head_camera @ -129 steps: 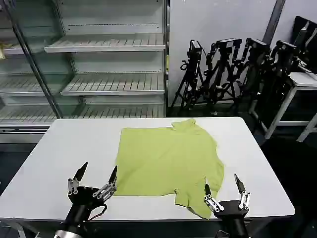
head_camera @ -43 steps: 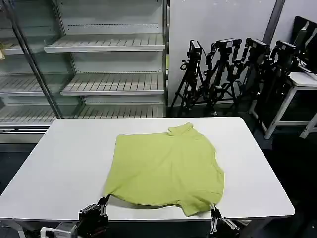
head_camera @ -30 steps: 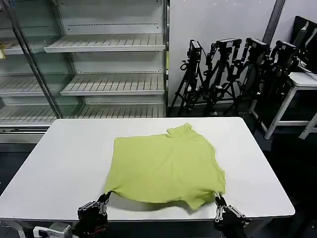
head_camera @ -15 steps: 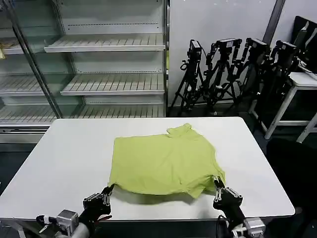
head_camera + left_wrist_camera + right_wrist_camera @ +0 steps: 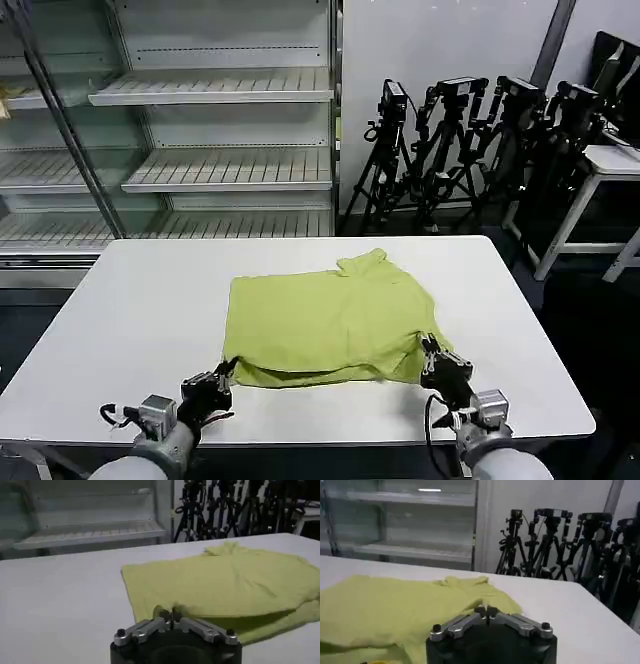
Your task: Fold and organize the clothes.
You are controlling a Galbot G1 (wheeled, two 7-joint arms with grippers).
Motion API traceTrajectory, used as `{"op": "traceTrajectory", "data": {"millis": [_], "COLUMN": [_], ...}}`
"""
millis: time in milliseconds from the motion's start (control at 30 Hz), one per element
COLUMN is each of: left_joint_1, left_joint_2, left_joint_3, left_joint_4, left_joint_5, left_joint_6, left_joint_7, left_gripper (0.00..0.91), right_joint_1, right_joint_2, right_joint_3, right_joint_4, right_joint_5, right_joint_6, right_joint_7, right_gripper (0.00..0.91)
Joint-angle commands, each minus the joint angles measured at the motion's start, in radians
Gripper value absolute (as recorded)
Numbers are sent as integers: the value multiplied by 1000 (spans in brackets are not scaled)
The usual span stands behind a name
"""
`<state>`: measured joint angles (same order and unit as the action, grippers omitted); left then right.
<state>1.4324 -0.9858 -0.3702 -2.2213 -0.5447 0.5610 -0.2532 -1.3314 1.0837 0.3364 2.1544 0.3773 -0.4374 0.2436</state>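
Note:
The lime yellow-green shirt [image 5: 325,320] lies on the white table [image 5: 140,310], one short sleeve [image 5: 362,262] at the far side. Its near side is lifted and folded back over the body. My left gripper [image 5: 227,371] is shut on the shirt's near left corner, also seen in the left wrist view as the gripper [image 5: 169,614] pinching the shirt [image 5: 225,580]. My right gripper [image 5: 430,352] is shut on the near right corner; in the right wrist view the gripper [image 5: 486,611] clamps the shirt [image 5: 395,610].
Glass-fronted shelving [image 5: 200,120] stands behind the table at the left. Several black tripods with cameras [image 5: 470,140] stand behind at the right, next to a white side table [image 5: 605,165]. Bare table surface lies to both sides of the shirt.
Both grippers went from open over the near edge to shut on the shirt's near corners. They have since carried the near side up and away from me, over the shirt's body.

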Motion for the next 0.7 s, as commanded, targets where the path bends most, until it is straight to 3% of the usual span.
{"op": "traceTrajectory", "data": {"millis": [33,600,633,667,700], "left_joint_1": [-74,-190,-194,-197,-200], "left_joint_2": [5,14,14,14,15], "left_joint_3": [26,68,70,72,75], "left_joint_4": [51,167,172,177,180], "left_joint_5": [-3,-2,-1,-1,0], "left_joint_6": [1,-8,-8,-8,-8], "left_joint_7": [0,4,5,6,6], "left_gripper": [20,30,343,675,907], "right_joint_1": [77,162,163,165,166], "right_joint_2": [-8,38,40,46,50], "right_joint_3": [-12,-81,-83,-86,-88], "right_joint_4": [-49,-184,-187,-195,-200], "right_joint_5": [13,-42,-44,-46,-48], "right_joint_6": [-5,-1,-1,-1,-1], "right_joint_7": [0,-3,-2,-1,1], "right_gripper": [0,0,202,665,907]}}
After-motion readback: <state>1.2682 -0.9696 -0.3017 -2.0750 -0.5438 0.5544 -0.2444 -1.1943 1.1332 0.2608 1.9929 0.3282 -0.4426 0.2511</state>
